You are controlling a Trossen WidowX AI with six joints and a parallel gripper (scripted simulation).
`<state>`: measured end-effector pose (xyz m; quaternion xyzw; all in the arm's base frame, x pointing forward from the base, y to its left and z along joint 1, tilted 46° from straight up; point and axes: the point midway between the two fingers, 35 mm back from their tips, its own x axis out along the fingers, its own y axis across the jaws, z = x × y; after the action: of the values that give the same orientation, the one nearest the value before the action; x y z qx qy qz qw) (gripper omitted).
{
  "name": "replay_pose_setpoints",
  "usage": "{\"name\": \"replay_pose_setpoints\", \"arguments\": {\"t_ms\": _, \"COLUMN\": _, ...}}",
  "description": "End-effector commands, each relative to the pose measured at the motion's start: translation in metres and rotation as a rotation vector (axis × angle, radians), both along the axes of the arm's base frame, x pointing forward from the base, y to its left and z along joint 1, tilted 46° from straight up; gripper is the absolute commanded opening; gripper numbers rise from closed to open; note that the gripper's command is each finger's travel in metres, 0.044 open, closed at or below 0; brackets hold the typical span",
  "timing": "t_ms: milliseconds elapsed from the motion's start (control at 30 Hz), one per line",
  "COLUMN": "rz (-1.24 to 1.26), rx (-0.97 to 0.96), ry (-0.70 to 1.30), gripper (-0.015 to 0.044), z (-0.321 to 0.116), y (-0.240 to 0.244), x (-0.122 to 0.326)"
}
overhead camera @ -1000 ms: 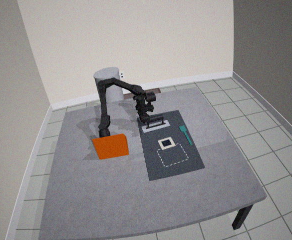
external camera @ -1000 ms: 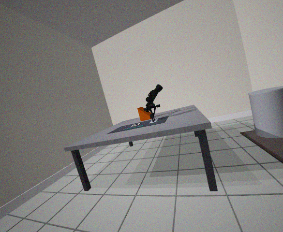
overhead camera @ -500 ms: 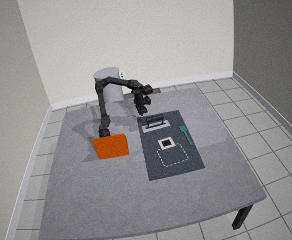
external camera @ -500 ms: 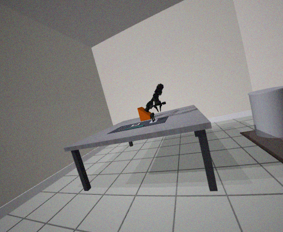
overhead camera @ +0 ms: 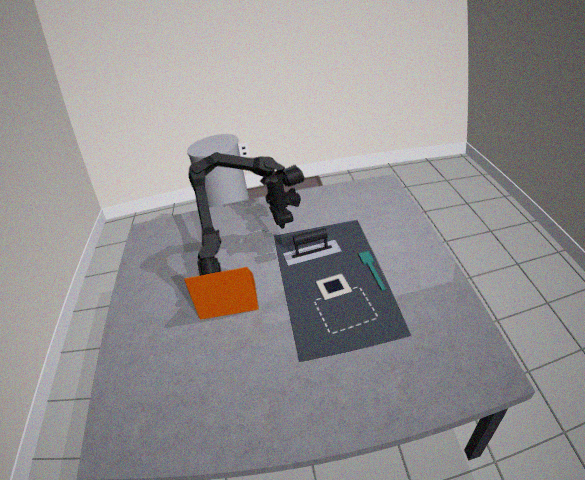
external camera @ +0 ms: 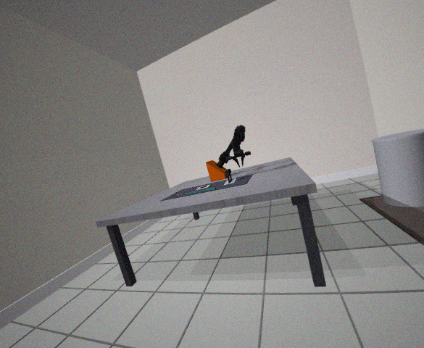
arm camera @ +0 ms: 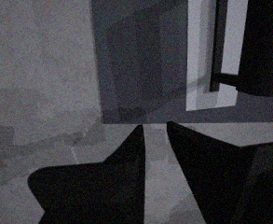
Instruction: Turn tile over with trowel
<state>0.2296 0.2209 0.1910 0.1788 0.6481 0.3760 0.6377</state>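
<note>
A white square tile (overhead camera: 333, 285) (external camera: 204, 186) with a dark centre square facing up lies flat on the dark mat (overhead camera: 308, 335) (arm camera: 136, 56), at the back edge of the dashed outline (overhead camera: 332, 332). A tool with a pale flat blade (overhead camera: 333, 248) (arm camera: 197, 93) and a dark raised bar handle (overhead camera: 310, 238) (arm camera: 266, 47) rests blade down near the mat's back edge. A teal tool (overhead camera: 376, 274) with a square head and thin handle lies at the mat's right side. My gripper (overhead camera: 282, 225) (external camera: 240, 165) (arm camera: 155, 128) is slightly open and empty, above the mat's back left corner, clear of all tools.
An orange block (overhead camera: 225, 294) (external camera: 215, 172) stands upright on the table (overhead camera: 204, 403) left of the mat, in front of the arm's base. A grey cylinder (overhead camera: 225, 180) (external camera: 406, 168) stands off the table on a brown slab (external camera: 406, 220).
</note>
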Motion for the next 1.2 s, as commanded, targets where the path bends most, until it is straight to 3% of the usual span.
{"name": "replay_pose_setpoints", "arguments": {"t_ms": 0, "rz": 0.000, "rx": 0.000, "ry": 0.000, "gripper": 0.0074, "z": 0.0000, "y": 0.0000, "x": 0.0000}}
{"name": "replay_pose_setpoints", "arguments": {"t_ms": 100, "rz": 0.000, "rx": 0.000, "ry": 0.000, "gripper": 0.0000, "z": 0.0000, "y": 0.0000, "x": 0.0000}}
{"name": "replay_pose_setpoints", "arguments": {"t_ms": 567, "rz": 0.000, "rx": 0.000, "ry": 0.000, "gripper": 0.0000, "z": 0.0000, "y": 0.0000, "x": 0.0000}}
{"name": "replay_pose_setpoints", "arguments": {"t_ms": 700, "rz": 0.000, "rx": 0.000, "ry": 0.000, "gripper": 0.0100, "z": 0.0000, "y": 0.0000, "x": 0.0000}}
{"name": "replay_pose_setpoints", "arguments": {"t_ms": 1167, "rz": 0.001, "rx": 0.000, "ry": 0.000, "gripper": 0.0100, "z": 0.0000, "y": 0.0001, "x": -0.0001}}
